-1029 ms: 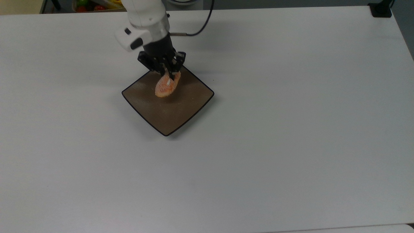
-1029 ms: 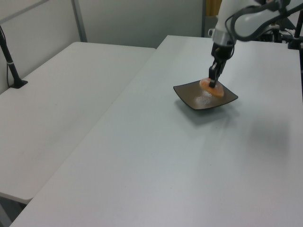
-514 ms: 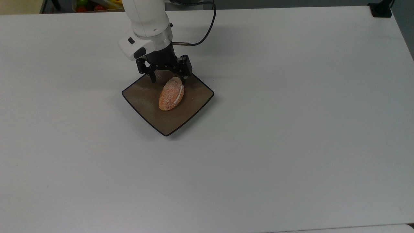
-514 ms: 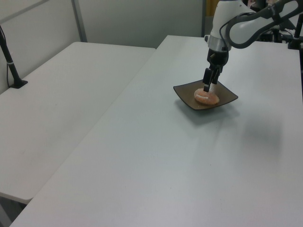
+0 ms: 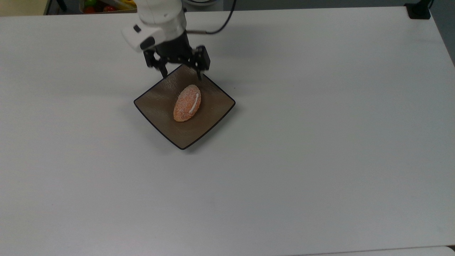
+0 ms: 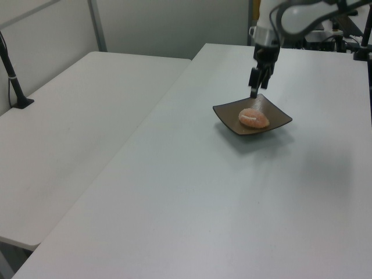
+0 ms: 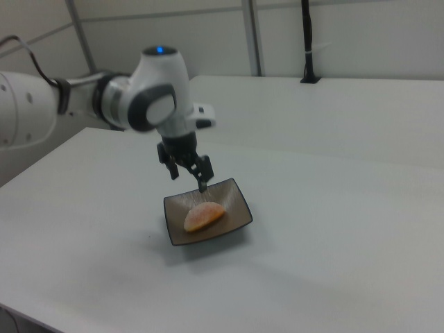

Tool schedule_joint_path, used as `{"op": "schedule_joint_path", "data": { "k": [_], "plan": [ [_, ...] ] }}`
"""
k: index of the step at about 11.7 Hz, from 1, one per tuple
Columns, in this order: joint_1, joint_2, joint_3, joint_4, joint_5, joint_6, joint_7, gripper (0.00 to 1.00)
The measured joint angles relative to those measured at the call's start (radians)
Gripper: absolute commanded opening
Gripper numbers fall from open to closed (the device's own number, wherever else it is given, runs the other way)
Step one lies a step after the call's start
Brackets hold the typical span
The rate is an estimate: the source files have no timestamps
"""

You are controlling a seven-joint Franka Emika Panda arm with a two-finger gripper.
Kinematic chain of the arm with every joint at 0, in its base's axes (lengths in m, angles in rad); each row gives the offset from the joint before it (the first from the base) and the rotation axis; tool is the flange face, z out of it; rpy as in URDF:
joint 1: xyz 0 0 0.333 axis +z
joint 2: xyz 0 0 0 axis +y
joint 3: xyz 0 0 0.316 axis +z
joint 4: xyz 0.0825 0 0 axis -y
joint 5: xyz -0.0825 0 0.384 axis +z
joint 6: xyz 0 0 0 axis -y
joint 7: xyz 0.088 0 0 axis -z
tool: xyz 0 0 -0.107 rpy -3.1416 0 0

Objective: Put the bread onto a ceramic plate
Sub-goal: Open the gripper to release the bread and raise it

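The bread (image 5: 187, 102) is an oval orange loaf with a white stripe, lying flat in the middle of the ceramic plate (image 5: 209, 113), a glossy square brown dish with a dark rim. The loaf also appears in the left view (image 6: 253, 118) and the right view (image 7: 202, 216), on the plate (image 6: 279, 123) (image 7: 239, 211). My gripper (image 5: 181, 75) hangs open above the plate's far corner, clear of the bread, with nothing between its fingers. It hovers over the plate's far edge in the left view (image 6: 254, 92) and over the plate's back in the right view (image 7: 189, 182).
The plate sits on a wide white table (image 5: 320, 142). A second white table (image 6: 75, 116) lies on the left view's left. A black post base (image 5: 418, 10) stands at the top view's upper right corner. Coloured items (image 5: 103, 5) lie beyond the far edge.
The gripper opened and let go of the bread, which dropped flat onto the plate. The gripper then rose and drew back toward the plate's far corner.
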Motion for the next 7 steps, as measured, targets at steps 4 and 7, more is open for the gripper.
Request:
{"op": "schedule_joint_path", "data": {
  "k": [4,7],
  "plan": [
    [0.003,-0.057,0.008,0.207,-0.104,-0.326,0.123,1.0],
    [0.018,-0.086,0.054,0.239,-0.169,-0.389,0.184,1.0]
  ]
}}
